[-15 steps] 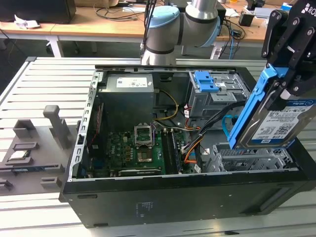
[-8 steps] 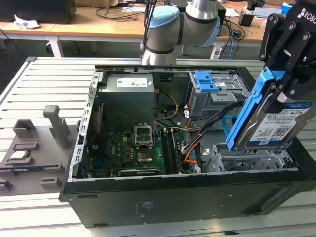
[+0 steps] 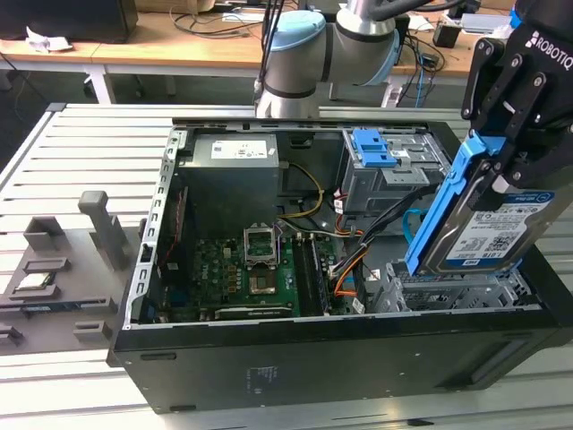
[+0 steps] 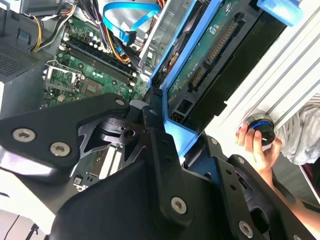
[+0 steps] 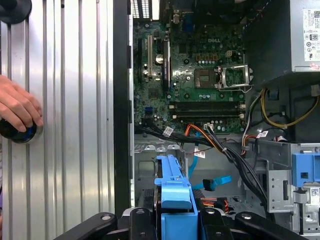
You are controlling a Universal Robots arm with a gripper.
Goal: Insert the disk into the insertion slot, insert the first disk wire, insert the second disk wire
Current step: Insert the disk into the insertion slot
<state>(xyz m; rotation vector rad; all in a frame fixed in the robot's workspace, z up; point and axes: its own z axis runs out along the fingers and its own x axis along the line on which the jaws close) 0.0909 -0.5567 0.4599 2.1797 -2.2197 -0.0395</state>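
My gripper (image 3: pixel 501 141) is shut on the disk (image 3: pixel 488 228), a silver drive with a white label in a bright blue carrier. The disk hangs tilted, its lower edge just above the insertion slot (image 3: pixel 457 291), the low grey perforated cage at the exterior view's right. In the first wrist view the blue carrier edge (image 5: pixel 172 192) stands over the slot (image 5: pixel 147 160). The second wrist view shows the disk's green underside (image 4: pixel 205 50). The first disk wire (image 3: pixel 345 269), orange, red and black, lies loose beside the slot. The second disk wire (image 3: pixel 414 224), light blue, loops behind the disk.
A taller grey cage with a blue latch (image 3: pixel 380 152) stands behind the slot. Thick black cables (image 3: pixel 394 210) cross between them. The motherboard (image 3: pixel 242 273) and power supply (image 3: pixel 237 170) fill the case's other side. A person's hand (image 5: pixel 17 107) rests on a black knob on the slatted table.
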